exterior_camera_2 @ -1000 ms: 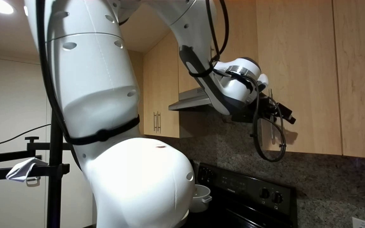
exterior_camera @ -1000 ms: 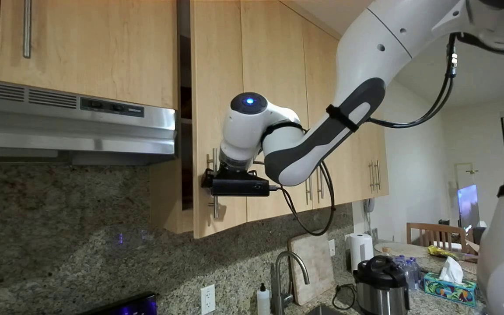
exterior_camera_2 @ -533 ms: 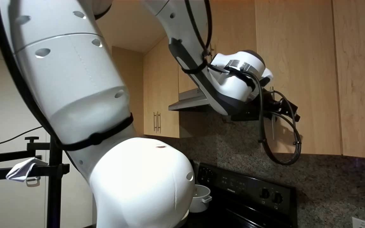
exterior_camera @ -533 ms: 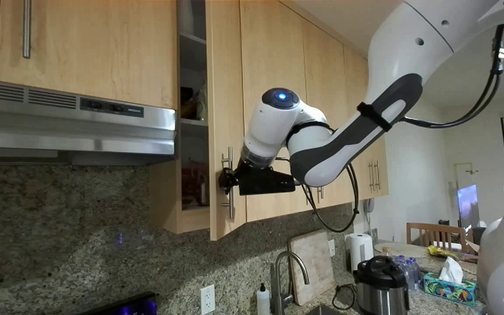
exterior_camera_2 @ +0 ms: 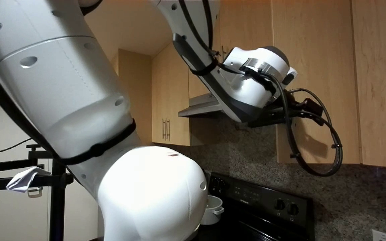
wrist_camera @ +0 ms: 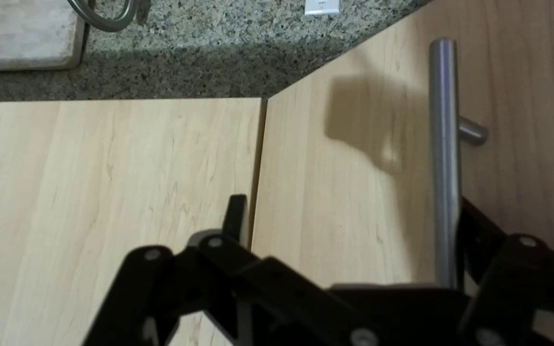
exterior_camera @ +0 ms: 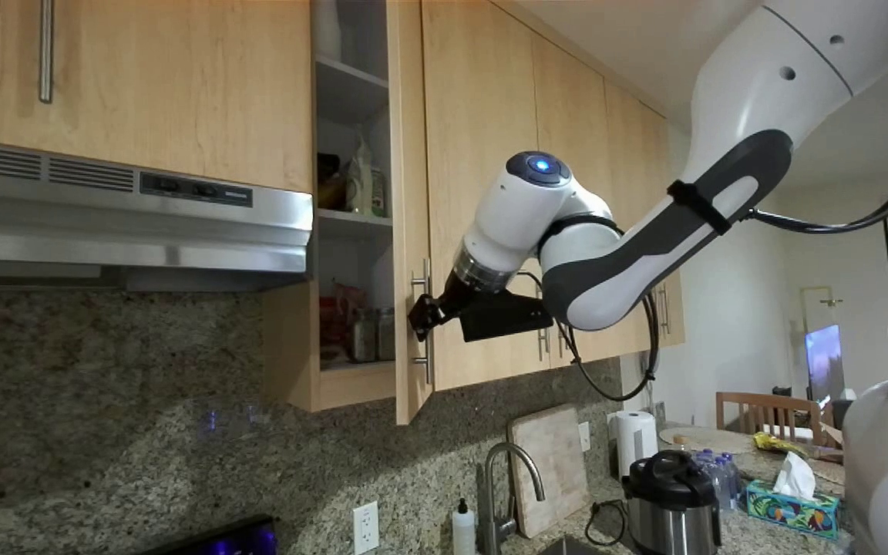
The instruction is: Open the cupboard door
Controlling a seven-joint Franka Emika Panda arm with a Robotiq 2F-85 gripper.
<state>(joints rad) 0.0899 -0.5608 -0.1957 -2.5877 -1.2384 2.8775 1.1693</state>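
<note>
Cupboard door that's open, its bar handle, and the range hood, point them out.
Cupboard door (exterior_camera: 412, 200), in an exterior view: outer face.
Bar handle (wrist_camera: 445, 158), wrist view: middle of bar.
Range hood (exterior_camera: 131, 213), in an exterior view: steel front.

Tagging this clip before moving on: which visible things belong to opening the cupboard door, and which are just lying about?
Job: cupboard door; bar handle; fingers.
Lying about: tissue box; lidded cooker; paper towels; pale board; white pot.
</note>
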